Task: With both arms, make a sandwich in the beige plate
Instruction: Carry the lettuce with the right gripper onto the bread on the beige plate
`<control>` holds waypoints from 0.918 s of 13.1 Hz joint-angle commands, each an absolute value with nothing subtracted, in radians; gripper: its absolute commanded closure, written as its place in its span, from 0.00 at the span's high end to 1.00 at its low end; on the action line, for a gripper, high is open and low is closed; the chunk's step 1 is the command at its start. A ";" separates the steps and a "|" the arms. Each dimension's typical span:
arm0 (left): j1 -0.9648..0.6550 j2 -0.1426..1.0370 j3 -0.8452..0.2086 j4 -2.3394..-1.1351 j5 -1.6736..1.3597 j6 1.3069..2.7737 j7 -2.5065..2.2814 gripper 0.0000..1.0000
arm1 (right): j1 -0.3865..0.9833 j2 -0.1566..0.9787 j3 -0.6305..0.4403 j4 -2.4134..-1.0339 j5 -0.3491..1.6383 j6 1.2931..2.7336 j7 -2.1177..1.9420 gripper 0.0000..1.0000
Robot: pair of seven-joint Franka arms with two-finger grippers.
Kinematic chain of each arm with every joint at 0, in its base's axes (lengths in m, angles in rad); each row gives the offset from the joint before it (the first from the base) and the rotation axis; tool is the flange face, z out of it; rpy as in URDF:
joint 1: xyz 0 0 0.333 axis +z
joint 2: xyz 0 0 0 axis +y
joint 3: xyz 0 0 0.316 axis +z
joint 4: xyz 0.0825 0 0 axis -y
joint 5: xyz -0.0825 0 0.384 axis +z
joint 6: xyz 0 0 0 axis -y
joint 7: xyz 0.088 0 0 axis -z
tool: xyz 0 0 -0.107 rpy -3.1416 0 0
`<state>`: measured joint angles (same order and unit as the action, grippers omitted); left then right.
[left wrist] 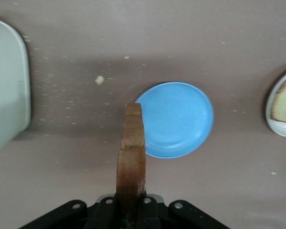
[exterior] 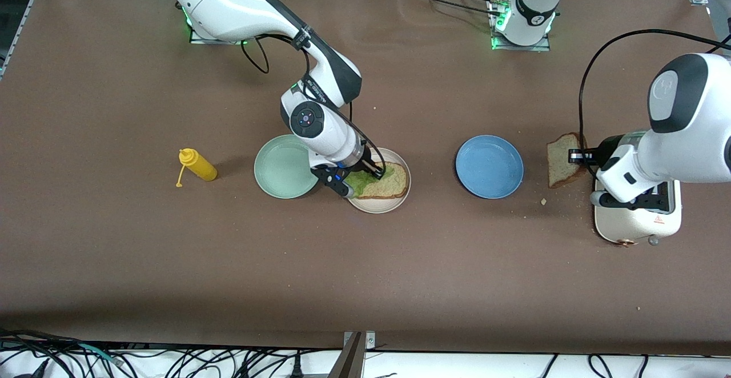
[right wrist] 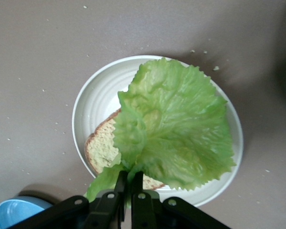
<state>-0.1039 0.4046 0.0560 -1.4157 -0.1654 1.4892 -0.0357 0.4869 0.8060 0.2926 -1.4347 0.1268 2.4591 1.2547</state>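
I see the right gripper (right wrist: 128,183) jaws clamped on the lettuce leaf (right wrist: 174,126) over the beige plate (right wrist: 93,102); the left gripper (left wrist: 131,202) jaws pinch a bread slice (left wrist: 132,157) edge-up.

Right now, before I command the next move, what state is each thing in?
Right gripper: shut on lettuce leaf, over beige plate.
Left gripper: shut on second bread slice, held edge-on, above the table between blue plate and toaster.
Beige plate: holds first bread slice, lettuce partly over it.
Blue plate: empty.
Mint green plate: empty.
Mustard bottle: lying on its side.
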 commanded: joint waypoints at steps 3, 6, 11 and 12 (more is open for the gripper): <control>-0.095 0.451 0.060 -1.401 -0.401 1.480 -0.038 0.00 | 0.492 0.851 0.302 -1.400 0.112 2.503 1.312 0.00; -0.094 0.491 0.060 -1.399 -0.527 1.480 -0.034 0.00 | 0.492 0.865 0.305 -1.397 0.115 2.507 1.321 0.19; -0.087 0.517 0.060 -1.402 -0.675 1.477 0.043 0.00 | 0.492 0.854 0.307 -1.393 0.113 2.500 1.353 1.00; -0.080 0.528 0.060 -1.407 -0.716 1.476 0.096 0.00 | 0.492 0.845 0.307 -1.393 0.115 2.496 1.365 1.00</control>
<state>-0.0980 0.5072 0.0601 -1.4157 -0.6440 1.4898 0.0150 0.4909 0.8442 0.2992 -1.4190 0.1269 2.5034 1.3301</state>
